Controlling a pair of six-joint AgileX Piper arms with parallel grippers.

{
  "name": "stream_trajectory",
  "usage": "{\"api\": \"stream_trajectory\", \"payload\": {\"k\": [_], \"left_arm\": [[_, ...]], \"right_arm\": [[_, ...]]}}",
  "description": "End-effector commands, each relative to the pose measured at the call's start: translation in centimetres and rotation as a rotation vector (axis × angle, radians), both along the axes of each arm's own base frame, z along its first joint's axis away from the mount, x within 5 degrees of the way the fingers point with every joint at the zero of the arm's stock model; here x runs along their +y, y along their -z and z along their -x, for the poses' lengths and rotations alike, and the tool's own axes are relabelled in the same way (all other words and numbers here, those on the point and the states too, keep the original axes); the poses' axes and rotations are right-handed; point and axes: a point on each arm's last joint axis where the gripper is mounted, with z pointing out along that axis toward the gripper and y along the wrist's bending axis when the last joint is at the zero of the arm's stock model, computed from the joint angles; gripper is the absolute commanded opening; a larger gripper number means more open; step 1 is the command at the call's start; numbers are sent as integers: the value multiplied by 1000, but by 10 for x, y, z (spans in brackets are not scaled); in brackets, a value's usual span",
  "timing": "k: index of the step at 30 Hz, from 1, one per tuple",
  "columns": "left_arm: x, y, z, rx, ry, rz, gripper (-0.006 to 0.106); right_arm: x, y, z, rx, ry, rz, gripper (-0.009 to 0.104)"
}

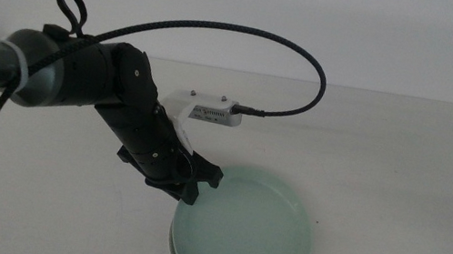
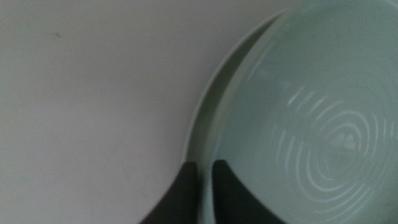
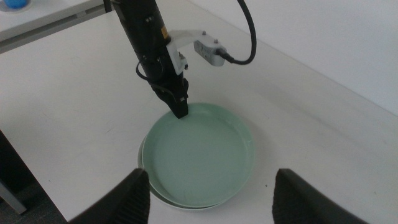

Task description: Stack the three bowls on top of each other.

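A pale mint green bowl (image 1: 243,231) is sitting at the near middle of a white table (image 1: 403,175), and it serves as the landmark here; beneath it the rim of another pale green bowl (image 1: 172,252) is peeking out on the side nearest the camera, so at least two bowls are already lying nested; the upper one is sitting slightly off-centre on the one below. A grey bowl is not showing in any view; it may be lying hidden at the bottom of the pile, but that cannot be told.

At the green bowl's far-left rim, the left gripper (image 1: 190,191) is reaching down from a dark arm, its two jaws narrowed onto that rim and pinching it; the left wrist view is showing the thin rim running up between the jaws. Beyond the bowl, a small white camera box (image 1: 215,112) with a black cable (image 1: 224,30) is riding on that arm.

The right gripper (image 3: 211,196) is waiting spread wide, hovering on the bowl's near side and touching nothing.

By the look of it, the stacking is nearly finished; releasing and perhaps centring the green bowl is what is left.
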Motion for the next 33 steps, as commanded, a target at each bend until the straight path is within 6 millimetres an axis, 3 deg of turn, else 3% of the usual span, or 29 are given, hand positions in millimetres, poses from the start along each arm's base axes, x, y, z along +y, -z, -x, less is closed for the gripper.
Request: {"api": "stream_trajectory", "payload": {"k": [1,5,8,15,18,19,27,33], "left_arm": [[-3,-23,-1,-56,-26,55,27],[5,-34,-1,-76,-16,41,79],[17,-57,-2,-97,-32,63,101],[69,-139,-4,-345,-124,119,103],[87,-164,2,-435,-177,132,104],[107,-185,11,-500,-218,128,104],[115,-221,50,-601,-205,134,104],[120,-233,83,-648,-223,158,104]], "right_arm": [[0,-13,-2,-72,18,-52,51],[0,-13,-2,-72,18,-52,51],[0,-13,-2,-72,18,-52,51],[0,-13,-2,-72,18,-52,51],[0,-13,-2,-72,18,-52,51],[0,-13,-2,-72,18,-52,51],[0,-13,-2,-72,18,-52,51],[0,-13,-2,-72,18,-52,51]]}}
